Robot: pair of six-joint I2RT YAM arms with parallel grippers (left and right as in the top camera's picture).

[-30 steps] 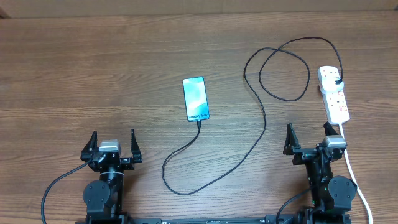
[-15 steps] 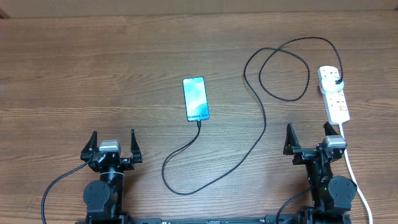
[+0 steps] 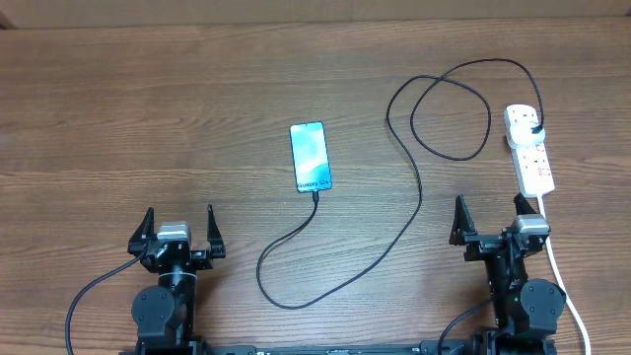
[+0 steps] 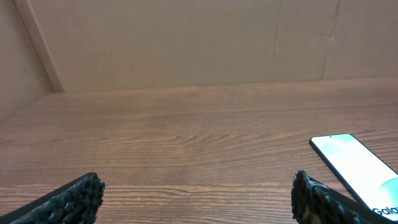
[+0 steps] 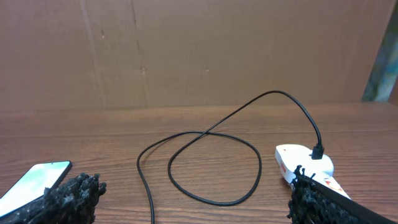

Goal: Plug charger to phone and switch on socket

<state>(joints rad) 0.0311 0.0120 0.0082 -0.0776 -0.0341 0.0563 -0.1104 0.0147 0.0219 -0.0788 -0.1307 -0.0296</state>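
The phone [image 3: 311, 158] lies flat near the middle of the bench [image 3: 118, 99], screen lit. The thin black cable [image 3: 420, 197] meets its near edge. From there the cable runs in slack loops to the white socket [image 3: 529, 150] at the far right, where its black plug sits in a white adapter. Both the left hand [image 3: 178, 225] and the right hand [image 3: 489, 219] hang spread wide and empty at the near edge, well apart from everything.

The switch is too small to read, so it may not be on yet.

The main risk is probably the loose loop lying beside the socket. A hand reaching for the switch could catch it and drag the tip out of the phone, or slide the phone. The phone is slim and glassy with rounded corners, and the wood-grain bench looks smooth, so it should slide easily.

The socket is a long bar of hard, light plastic with red markings, trailing a thicker white cord [image 3: 562, 276]. An off-centre push could skate or tilt it. The knobbly black pads [image 4: 71, 200] are broad for so small a switch.
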